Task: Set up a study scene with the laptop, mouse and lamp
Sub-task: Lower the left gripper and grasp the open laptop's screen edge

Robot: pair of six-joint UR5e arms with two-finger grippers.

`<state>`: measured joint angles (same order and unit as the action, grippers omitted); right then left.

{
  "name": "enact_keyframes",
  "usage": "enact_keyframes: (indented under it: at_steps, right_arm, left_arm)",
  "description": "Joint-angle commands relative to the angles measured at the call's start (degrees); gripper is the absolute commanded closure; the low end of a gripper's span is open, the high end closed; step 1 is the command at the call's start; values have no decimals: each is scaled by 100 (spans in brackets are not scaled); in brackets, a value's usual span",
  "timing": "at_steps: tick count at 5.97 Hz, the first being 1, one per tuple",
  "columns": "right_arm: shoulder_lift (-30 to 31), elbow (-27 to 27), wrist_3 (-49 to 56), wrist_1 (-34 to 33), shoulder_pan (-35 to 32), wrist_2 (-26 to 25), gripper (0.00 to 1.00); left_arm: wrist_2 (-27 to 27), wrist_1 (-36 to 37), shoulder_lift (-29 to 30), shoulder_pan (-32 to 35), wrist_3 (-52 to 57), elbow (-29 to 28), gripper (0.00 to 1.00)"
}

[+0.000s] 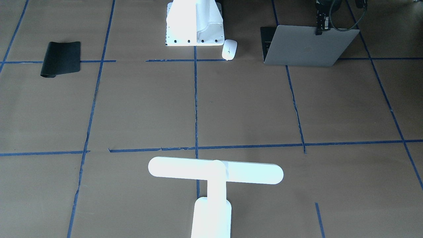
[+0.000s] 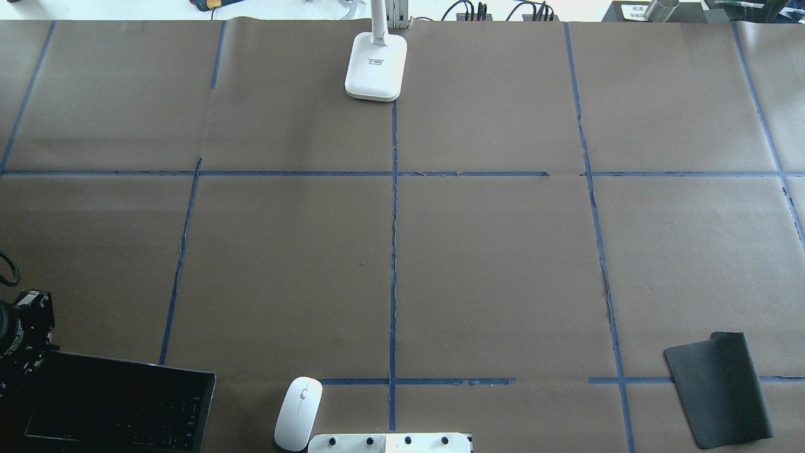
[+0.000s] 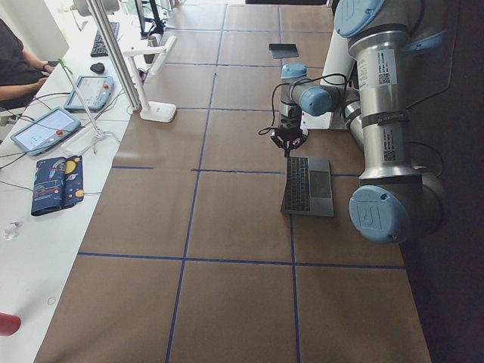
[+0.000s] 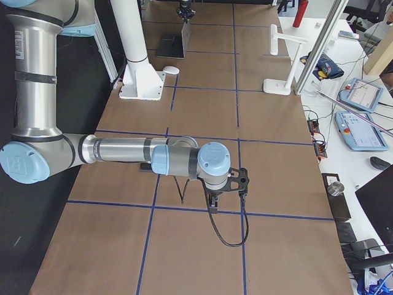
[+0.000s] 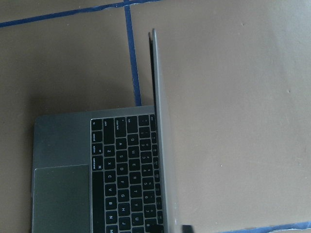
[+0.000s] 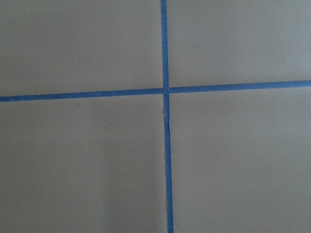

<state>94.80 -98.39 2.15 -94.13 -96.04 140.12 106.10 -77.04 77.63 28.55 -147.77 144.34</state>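
Nearest the robot, the left gripper (image 1: pixel 319 31) is pinching the top edge of the laptop (image 1: pixel 305 48) lid, which is standing nearly upright. It should be easing the lid along the hinge's arc so the base is not sliding. The mouse (image 1: pixel 229 49) is lying beside the pedestal (image 1: pixel 195 26); the lamp (image 1: pixel 215 172) is standing at the far edge. The right gripper (image 4: pixel 226 190) is hanging over bare table, and whether its jaws are apart cannot be told.

There was one laptop (image 1: pixel 307 46), one mouse (image 1: pixel 229 49) and one lamp (image 1: pixel 214 172). There was one black mat (image 1: pixel 61 59) and one white stand (image 1: pixel 195 23) with bolt holes. There were two robot arms, the left arm (image 3: pixel 382 113) and the right arm (image 4: pixel 123 150). The side table (image 3: pixel 45 249) had two tablets, a near tablet (image 3: pixel 53 130) and a far tablet (image 3: pixel 92 91). One person (image 3: pixel 19 64) sat there.
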Motion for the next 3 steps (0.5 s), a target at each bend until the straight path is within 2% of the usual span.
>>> enact_keyframes:
  at_steps: [1,3]
  right_arm:
    - [-14,-40,40,9,-3,-2,0]
    - [-14,-93,5,9,-3,-3,0]
  left_arm:
    - [8,484,41,167,-32,243,100]
    - [8,978,601,965,525,192,100]
